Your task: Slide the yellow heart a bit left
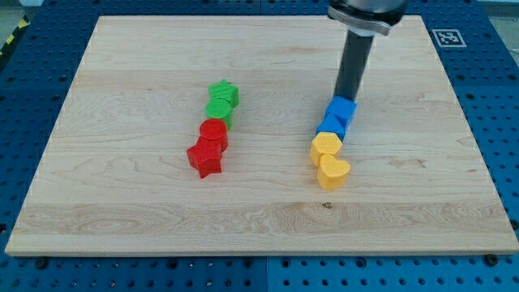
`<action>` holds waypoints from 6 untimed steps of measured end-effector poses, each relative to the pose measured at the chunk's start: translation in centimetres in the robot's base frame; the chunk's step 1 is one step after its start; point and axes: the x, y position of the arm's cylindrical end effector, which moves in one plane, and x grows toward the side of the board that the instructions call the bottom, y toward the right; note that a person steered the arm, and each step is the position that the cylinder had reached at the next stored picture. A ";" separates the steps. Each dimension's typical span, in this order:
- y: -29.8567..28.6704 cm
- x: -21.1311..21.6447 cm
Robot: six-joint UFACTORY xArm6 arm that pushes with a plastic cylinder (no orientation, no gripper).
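The yellow heart [333, 173] lies right of the board's middle, at the bottom end of a short column of blocks. Touching it above is a yellow hexagon-like block [326, 146], then a blue block [331, 125] and a blue cube [342, 109]. My tip [349, 97] stands just behind the blue cube at the column's top end, apart from the yellow heart. The dark rod rises from there to the view's top.
Left of centre is a second column: a green star [224, 93], a green round block [219, 111], a red round block [213, 131] and a red star [205, 157]. The wooden board [122, 203] lies on a blue pegboard table.
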 end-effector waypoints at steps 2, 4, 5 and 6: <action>3.8 3.3; 5.3 10.4; 4.0 12.4; 0.7 13.5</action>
